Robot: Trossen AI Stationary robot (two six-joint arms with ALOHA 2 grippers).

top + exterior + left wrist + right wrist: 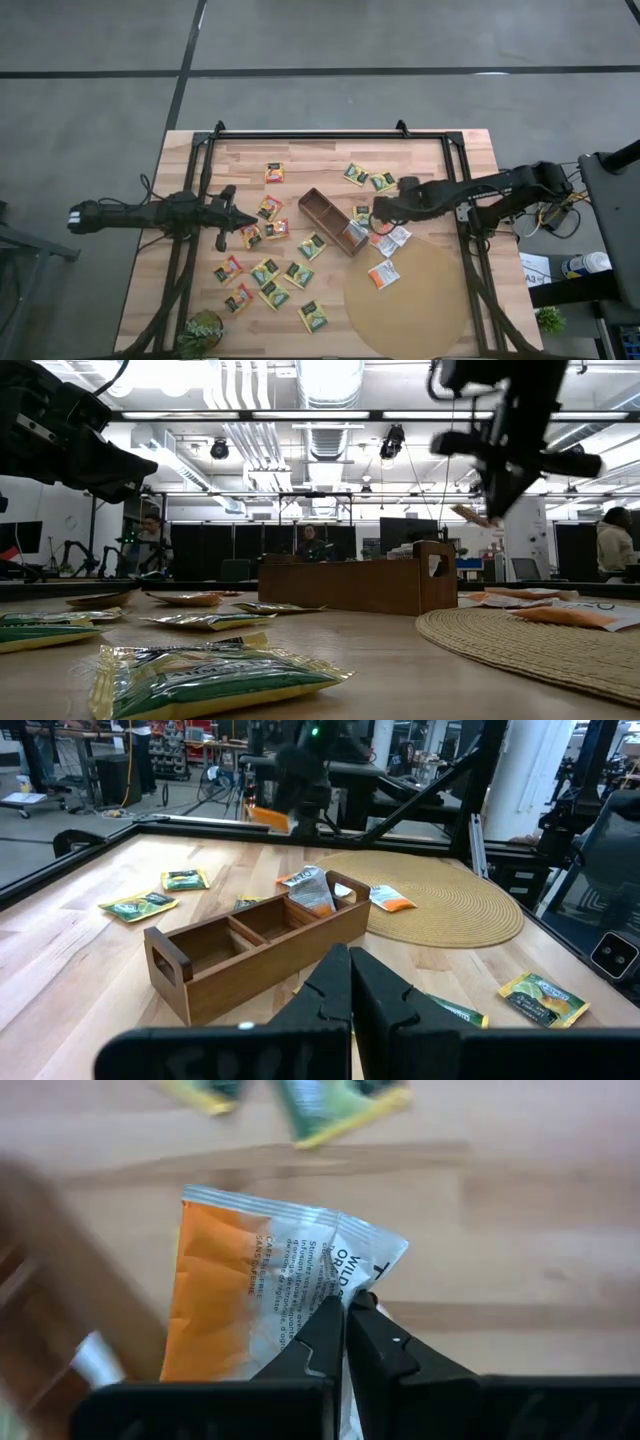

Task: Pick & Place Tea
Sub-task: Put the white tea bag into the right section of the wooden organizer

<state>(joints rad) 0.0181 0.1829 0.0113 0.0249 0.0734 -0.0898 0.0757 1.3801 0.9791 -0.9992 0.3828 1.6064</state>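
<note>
My right gripper [347, 1305] is shut on a white-and-orange tea sachet [250, 1295] and hangs in the air just off the right end of the brown wooden box [335, 222]; the low view shows it well above the box [350, 585]. Another sachet [312, 890] stands in the box's end compartment. Several green-yellow and orange-red sachets [268, 270] lie flat on the table left of the box. More lie at the edge of the round tan mat [405, 300]. My left gripper [248, 219] is shut and touches nothing, left of the box. My right gripper pinches the sachet between its two fingers at a corner of its white end [340, 1280]. The sachet is lifted clear of the table [468, 514], sticks out beyond the fingertips and is slightly crumpled at the hold.
A small potted plant [203, 332] stands at the table's near left corner. A black frame [330, 134] runs along the far and side edges. The mat [540, 640] covers the near right part of the table. People sit in the room beyond [310, 545].
</note>
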